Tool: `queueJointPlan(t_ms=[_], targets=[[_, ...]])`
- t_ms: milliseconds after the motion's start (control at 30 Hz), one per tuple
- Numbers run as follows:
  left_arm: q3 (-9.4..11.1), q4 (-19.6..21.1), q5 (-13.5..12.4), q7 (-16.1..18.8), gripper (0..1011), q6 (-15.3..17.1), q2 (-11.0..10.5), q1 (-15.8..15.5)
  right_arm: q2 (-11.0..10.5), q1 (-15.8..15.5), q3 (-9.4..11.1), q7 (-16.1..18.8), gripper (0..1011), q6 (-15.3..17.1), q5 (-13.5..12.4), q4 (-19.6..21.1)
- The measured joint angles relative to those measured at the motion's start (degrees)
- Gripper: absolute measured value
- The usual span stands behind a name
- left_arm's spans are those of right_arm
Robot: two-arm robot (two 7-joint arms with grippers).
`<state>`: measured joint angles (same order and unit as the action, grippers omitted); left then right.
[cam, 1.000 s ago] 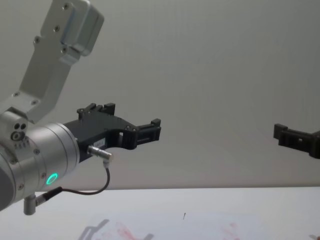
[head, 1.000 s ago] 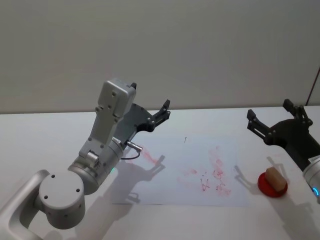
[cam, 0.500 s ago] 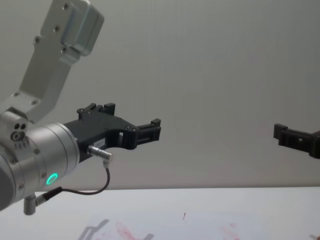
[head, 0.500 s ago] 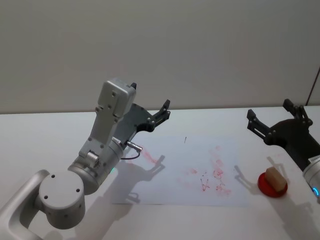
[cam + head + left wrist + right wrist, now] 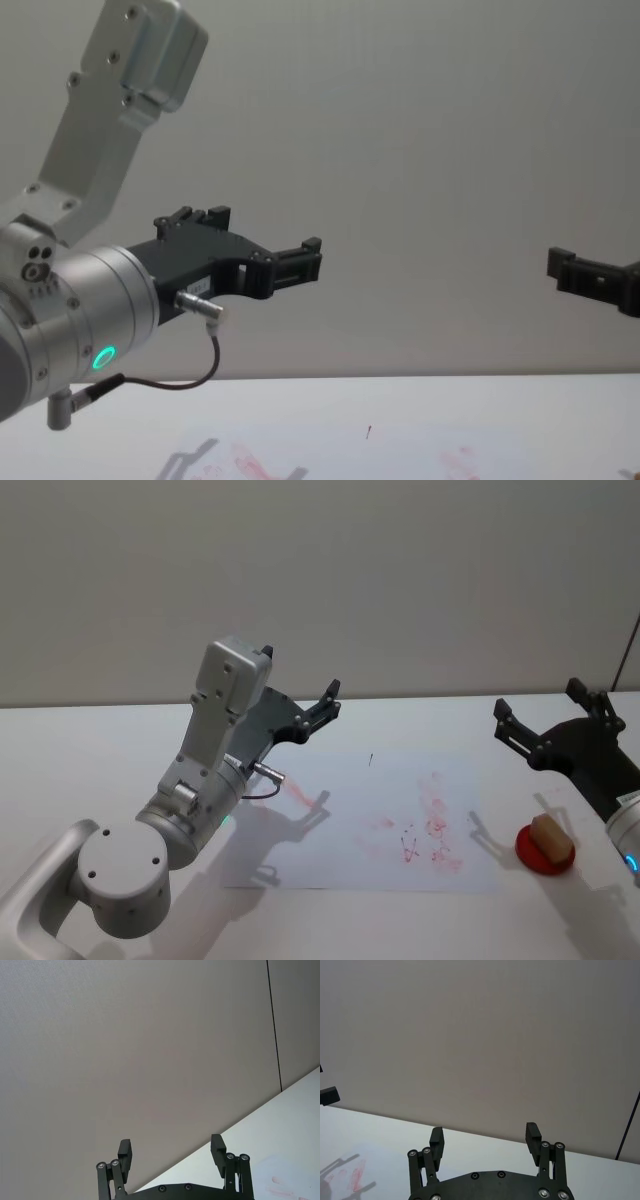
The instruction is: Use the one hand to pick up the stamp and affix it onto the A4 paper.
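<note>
1. Stamp (image 5: 551, 836), a small light-brown wooden block, is seen resting on a round red ink pad (image 5: 528, 853) on the right of the white table (image 5: 100, 750), just beside the right edge of the A4 paper (image 5: 340, 850).
2. The A4 paper is laid flat, marked with smudgy red prints and a tiny dark tick.
3. The right gripper (image 5: 536, 700) is held above the table behind the stamp, apart from it, fingers spread wide with nothing between them.
4. The left gripper (image 5: 328, 702) is held raised near the paper's far left corner, fingers likewise parted wide.
</note>
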<state>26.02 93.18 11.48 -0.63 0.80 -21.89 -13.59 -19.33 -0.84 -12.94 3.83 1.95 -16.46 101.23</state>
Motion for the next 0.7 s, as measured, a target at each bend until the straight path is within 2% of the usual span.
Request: queueJointPlan(t_ms=[267,467,700], targets=[[0.0,0.0,0.0,0.0,1001,0.0,0.0,0.0,-0.4,-0.1,0.4,0.1,1001,0.0,-0.3,0.0],[0.0,0.0,0.0,0.0,1001,0.0,0.0,0.0,-2.2,-1.1,1.8,0.2,1001,-0.1,-1.8,0.3],[0.0,0.0,0.0,0.0,1001,0.0,0.0,0.0,-5.1,-3.8,3.9,-0.4,1001,0.9,-4.1,1.8]])
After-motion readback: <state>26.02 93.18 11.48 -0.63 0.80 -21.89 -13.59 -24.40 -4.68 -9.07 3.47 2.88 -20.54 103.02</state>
